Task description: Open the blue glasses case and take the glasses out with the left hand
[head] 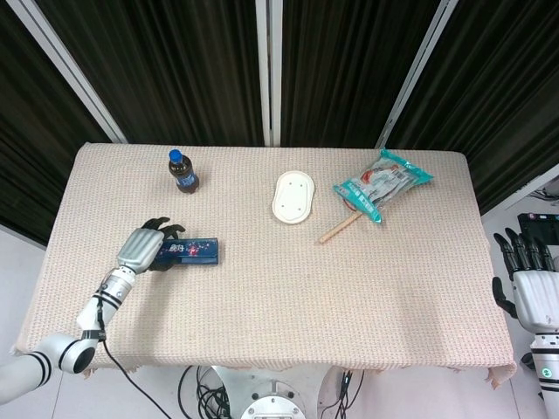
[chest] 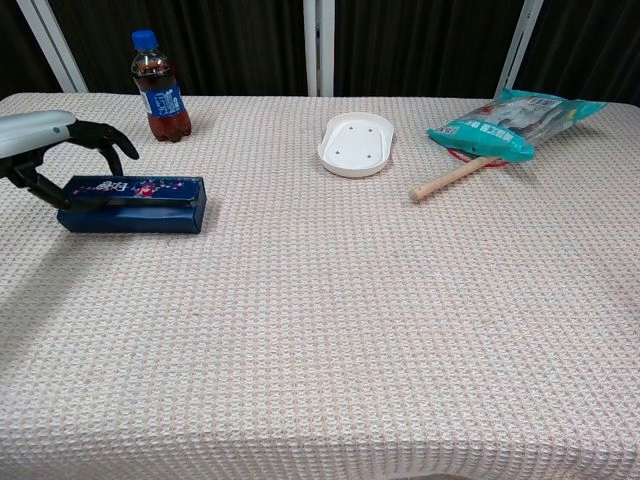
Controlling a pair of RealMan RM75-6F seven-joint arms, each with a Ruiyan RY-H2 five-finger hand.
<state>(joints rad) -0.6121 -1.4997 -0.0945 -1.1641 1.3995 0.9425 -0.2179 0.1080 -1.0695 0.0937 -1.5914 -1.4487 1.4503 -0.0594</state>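
Note:
The blue glasses case (head: pixel 190 251) (chest: pixel 135 203) lies on the left part of the table, long side running left to right, lid slightly raised along its near edge. My left hand (head: pixel 144 247) (chest: pixel 45 140) grips its left end, dark fingers curled over the top and thumb against the near side. The case's top face looks tipped slightly away from the camera in the chest view. No glasses are visible. My right hand (head: pixel 528 284) hangs off the table's right edge with fingers spread and nothing in it; the chest view does not show it.
A cola bottle (head: pixel 182 172) (chest: pixel 160 88) stands behind the case. A white oval dish (head: pixel 293 197) (chest: pixel 357 143) sits at the back centre. A teal snack bag (head: pixel 382 185) (chest: pixel 515 112) and a wooden stick (head: pixel 341 227) (chest: pixel 450 178) lie back right.

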